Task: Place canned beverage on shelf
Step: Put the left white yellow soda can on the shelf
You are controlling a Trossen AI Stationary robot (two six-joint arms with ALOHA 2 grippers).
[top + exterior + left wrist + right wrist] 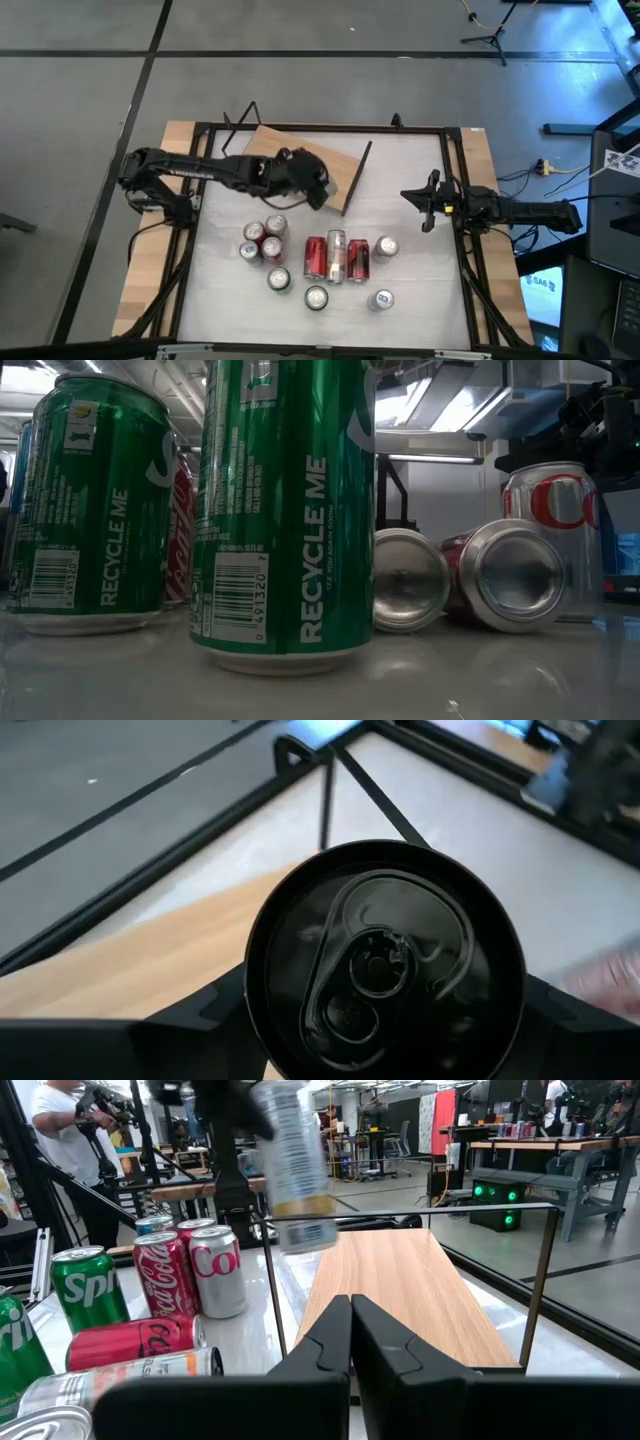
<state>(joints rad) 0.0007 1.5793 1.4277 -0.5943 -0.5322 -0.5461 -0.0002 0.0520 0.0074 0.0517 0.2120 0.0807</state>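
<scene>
A silver canned beverage point(295, 1165) hangs tilted in the air with my left gripper point(300, 182) shut on it, over the near-right part of the shelf. Its dark top point(385, 960) fills the left wrist view. The shelf point(330, 160) is a light wooden board with a dark edge, standing on thin black wire supports point(540, 1270) at the table's far middle. My right gripper point(351, 1320) waits shut at the table's right edge, pointing level across the table toward the shelf. My left gripper pinches the can between its two fingers point(215, 1010), one on each opposite side of the can's wall just below the top rim point(260, 970). It comes from the table's left, slanting down. The can is lifted clear and hangs tilted, bottom end point(310, 1235) lowest.
Several cans point(320, 258) stand or lie on the white tabletop near of the shelf: red ones, silver ones, green ones point(285, 510). A black frame rail point(320, 128) runs around the table. A person point(60, 1130) stands in the room beyond.
</scene>
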